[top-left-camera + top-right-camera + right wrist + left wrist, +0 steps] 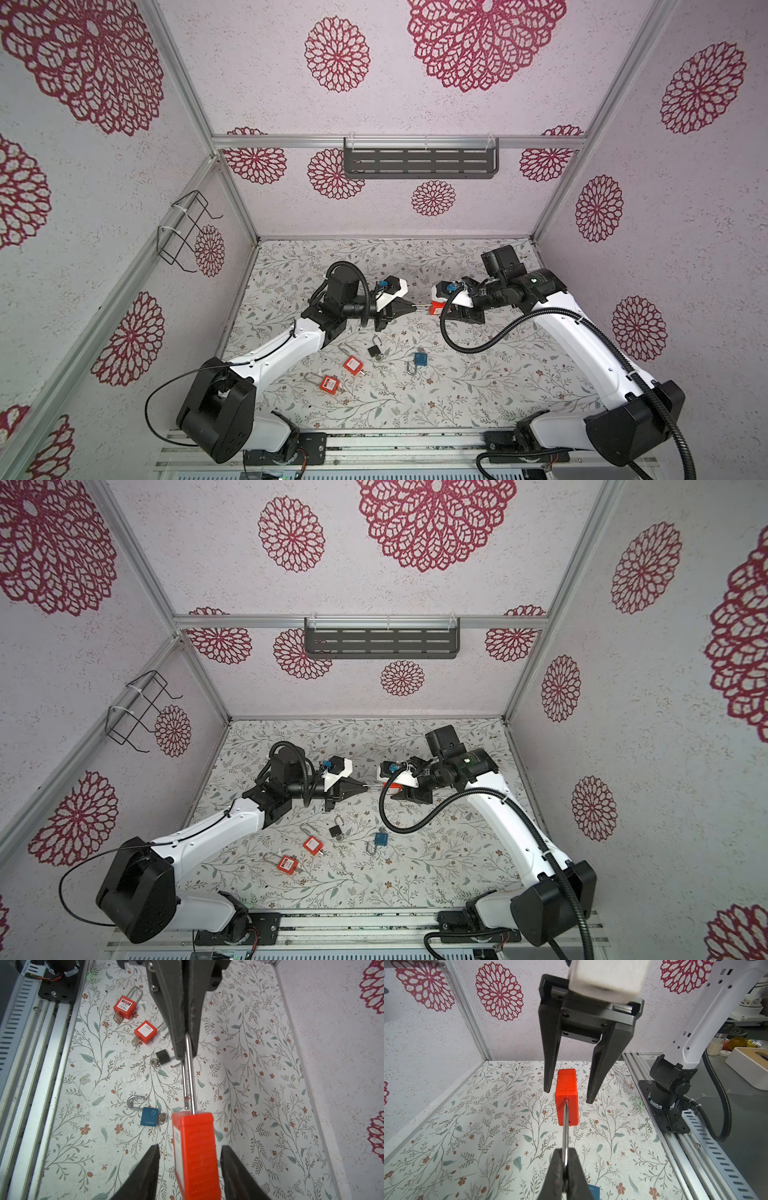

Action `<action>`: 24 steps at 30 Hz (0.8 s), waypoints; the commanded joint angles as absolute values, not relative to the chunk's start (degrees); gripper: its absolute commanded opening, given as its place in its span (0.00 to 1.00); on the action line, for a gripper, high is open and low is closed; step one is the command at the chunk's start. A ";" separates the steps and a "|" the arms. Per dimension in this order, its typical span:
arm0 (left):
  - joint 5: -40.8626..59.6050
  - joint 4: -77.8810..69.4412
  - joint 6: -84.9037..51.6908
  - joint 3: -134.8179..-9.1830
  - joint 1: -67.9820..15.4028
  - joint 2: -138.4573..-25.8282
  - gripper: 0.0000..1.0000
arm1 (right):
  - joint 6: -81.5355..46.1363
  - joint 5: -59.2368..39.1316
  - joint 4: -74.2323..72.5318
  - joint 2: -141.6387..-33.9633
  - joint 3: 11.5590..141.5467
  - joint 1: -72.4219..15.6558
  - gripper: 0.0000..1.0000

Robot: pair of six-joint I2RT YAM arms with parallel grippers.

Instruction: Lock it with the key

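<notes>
A red padlock (437, 308) (393, 789) hangs in the air between the two arms in both top views. My left gripper (565, 1152) (415, 307) is shut on its steel shackle (565, 1126) (190, 1076). One shackle leg ends just outside the red body (195, 1147). My right gripper (190, 1147) (569, 1096) stands open around that body, with a gap showing on each side between finger and plastic. No key shows on this padlock; that end is hidden.
On the floral mat lie two red padlocks (124, 1006) (145, 1031) with keys in them, a black padlock (162, 1056) and a blue padlock (149, 1116). A grey shelf (419, 162) hangs on the back wall and a wire rack (183, 228) on the left wall.
</notes>
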State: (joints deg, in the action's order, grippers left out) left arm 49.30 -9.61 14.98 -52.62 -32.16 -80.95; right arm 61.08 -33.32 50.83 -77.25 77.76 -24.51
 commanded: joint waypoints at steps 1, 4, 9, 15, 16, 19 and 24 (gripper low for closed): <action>51.15 -9.90 17.25 -52.57 -32.53 -78.76 0.00 | 63.42 -36.60 52.53 -77.64 79.00 -24.17 0.47; 51.22 -9.53 18.13 -52.47 -32.51 -78.49 0.00 | 64.31 -37.09 53.12 -78.09 79.22 -24.20 0.44; 51.68 -8.88 18.98 -52.78 -32.50 -78.57 0.00 | 65.39 -37.22 54.22 -78.66 79.35 -24.26 0.42; 52.03 -8.35 19.67 -52.63 -32.60 -78.40 0.00 | 65.66 -38.39 54.62 -79.41 79.61 -24.26 0.35; 52.16 -8.23 19.62 -52.65 -32.52 -78.33 0.00 | 65.82 -38.66 54.75 -79.58 79.71 -24.33 0.34; 52.29 -8.08 19.86 -52.65 -32.67 -78.27 0.00 | 66.58 -39.11 55.34 -79.85 79.80 -24.42 0.33; 52.21 -7.62 19.95 -52.47 -32.88 -77.96 0.00 | 67.32 -38.84 55.65 -79.89 79.78 -24.40 0.28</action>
